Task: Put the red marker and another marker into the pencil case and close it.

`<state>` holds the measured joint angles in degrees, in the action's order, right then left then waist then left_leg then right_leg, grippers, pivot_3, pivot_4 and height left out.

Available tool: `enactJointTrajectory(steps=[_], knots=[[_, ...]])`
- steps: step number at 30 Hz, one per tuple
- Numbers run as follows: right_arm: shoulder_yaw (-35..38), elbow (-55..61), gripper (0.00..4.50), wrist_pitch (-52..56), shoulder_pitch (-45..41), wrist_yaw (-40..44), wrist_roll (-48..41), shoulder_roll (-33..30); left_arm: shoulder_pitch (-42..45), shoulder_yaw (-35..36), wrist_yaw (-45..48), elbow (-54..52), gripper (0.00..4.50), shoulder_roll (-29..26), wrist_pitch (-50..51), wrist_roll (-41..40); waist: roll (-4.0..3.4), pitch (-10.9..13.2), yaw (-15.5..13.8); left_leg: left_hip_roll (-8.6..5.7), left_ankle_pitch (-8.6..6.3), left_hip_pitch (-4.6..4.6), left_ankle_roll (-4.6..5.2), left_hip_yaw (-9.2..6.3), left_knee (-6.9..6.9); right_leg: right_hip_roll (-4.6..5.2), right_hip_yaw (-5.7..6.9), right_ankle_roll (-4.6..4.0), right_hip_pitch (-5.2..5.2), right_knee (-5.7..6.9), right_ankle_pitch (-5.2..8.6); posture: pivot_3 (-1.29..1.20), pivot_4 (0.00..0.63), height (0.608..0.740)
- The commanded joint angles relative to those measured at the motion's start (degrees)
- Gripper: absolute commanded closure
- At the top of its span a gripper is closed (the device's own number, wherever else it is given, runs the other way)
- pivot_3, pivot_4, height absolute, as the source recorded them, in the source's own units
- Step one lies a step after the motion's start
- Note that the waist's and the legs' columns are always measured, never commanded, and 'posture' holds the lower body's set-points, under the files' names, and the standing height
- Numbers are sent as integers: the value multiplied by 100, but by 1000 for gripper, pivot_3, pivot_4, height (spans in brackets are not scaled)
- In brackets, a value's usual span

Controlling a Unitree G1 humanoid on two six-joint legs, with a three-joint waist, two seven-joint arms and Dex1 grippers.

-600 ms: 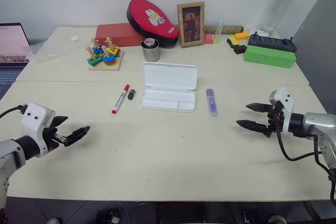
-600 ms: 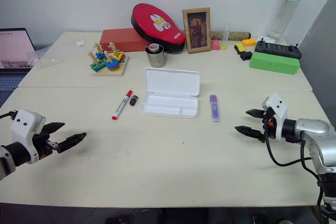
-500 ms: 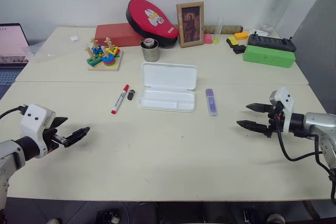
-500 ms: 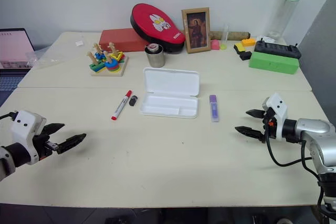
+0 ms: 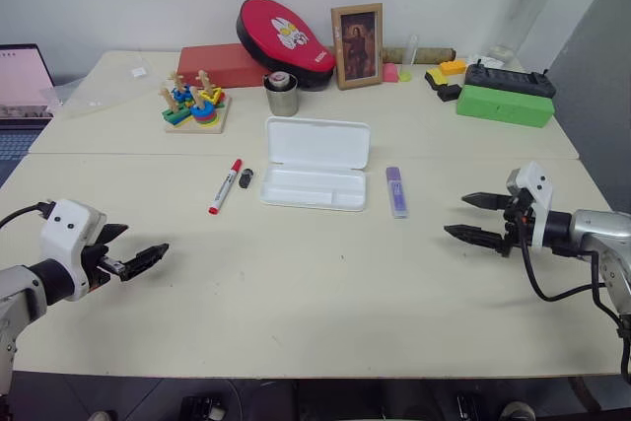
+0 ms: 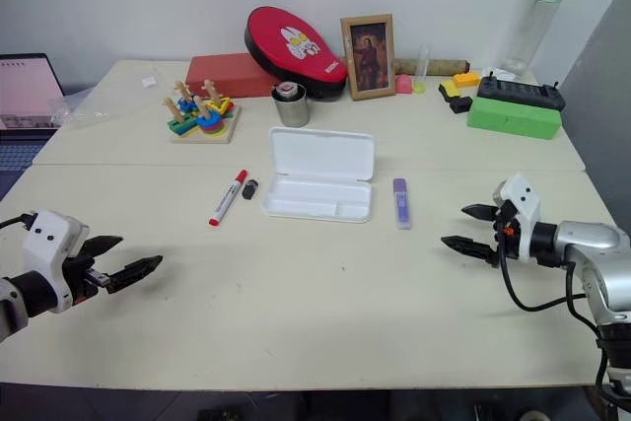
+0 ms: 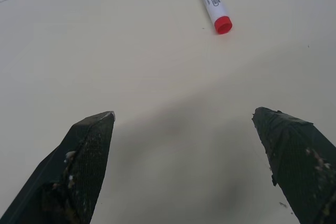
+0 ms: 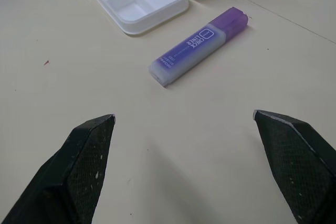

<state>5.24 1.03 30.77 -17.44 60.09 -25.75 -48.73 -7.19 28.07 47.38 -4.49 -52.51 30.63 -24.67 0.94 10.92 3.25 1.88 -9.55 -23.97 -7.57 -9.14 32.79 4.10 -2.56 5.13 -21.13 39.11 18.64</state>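
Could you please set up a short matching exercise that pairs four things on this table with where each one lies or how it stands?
Things:
1. red marker
2. purple marker
3. pencil case
4. left pincer

Places or states:
A. open, lid laid back flat
B. on the table just right of the case
C. open, hovering above the table's near left edge
D. on the table left of the case, beside a small black cap

Pairs: 1-D, 2-B, 3-A, 4-C
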Motion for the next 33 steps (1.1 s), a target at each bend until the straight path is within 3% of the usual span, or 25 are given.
enactJointTrajectory(steps=[1, 17, 23, 33], knots=[[19, 43, 67, 6, -60, 61, 35, -70, 27, 7, 71, -18, 0, -86, -95, 93, 0, 0, 0, 0, 0, 0, 0, 0, 0, 0, 0, 0, 0, 0, 0, 0, 150, 740], [-126, 283, 67, 132, -251, 198, -88, -36, 124, -191, 200, -84, 0, 27, -142, 145, 0, 0, 1, 0, 0, 0, 0, 0, 0, 0, 0, 0, 0, 0, 0, 0, 150, 740], [-1257, 499, 67, 374, -1312, 206, 181, 698, 753, -1075, 482, -699, 0, 446, -123, -164, 0, 0, 15, 1, 1, 3, -1, -1, 2, 0, 1, 2, 2, 3, -5, 0, 150, 740], [-2461, -1272, 67, -281, -2842, -78, 1388, 2139, 2021, -2228, 510, -1313, 0, 1323, -85, -444, 2, -1, -1, 1, 3, -5, -3, -3, 8, 0, 6, 3, 2, -1, -8, 0, 150, 740]])
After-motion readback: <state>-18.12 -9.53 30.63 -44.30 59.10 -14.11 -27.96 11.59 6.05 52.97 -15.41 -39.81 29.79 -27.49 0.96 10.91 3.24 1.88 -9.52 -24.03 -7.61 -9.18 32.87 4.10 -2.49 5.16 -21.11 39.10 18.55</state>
